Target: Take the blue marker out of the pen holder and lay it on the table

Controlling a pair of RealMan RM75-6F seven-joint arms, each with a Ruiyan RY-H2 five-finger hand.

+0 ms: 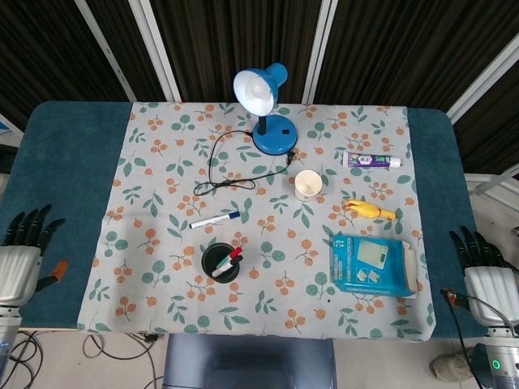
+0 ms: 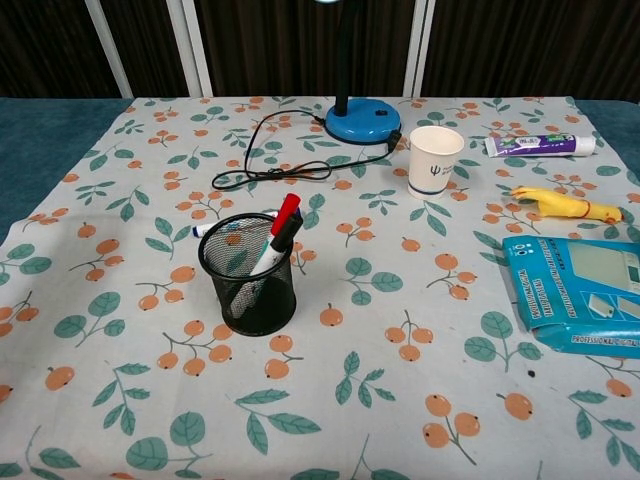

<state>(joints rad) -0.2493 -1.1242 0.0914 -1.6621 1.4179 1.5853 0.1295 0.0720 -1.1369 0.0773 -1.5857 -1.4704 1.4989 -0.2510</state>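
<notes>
The blue marker lies flat on the floral tablecloth just beyond the mesh pen holder, while the left hand and right hand rest empty, fingers spread, off the table's opposite edges.

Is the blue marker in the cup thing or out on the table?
Out. The blue-capped white marker lies flat on the flowery tablecloth beside the black mesh pen holder, which holds only red and black markers.

The pen holder hides most of the blue marker.
</notes>
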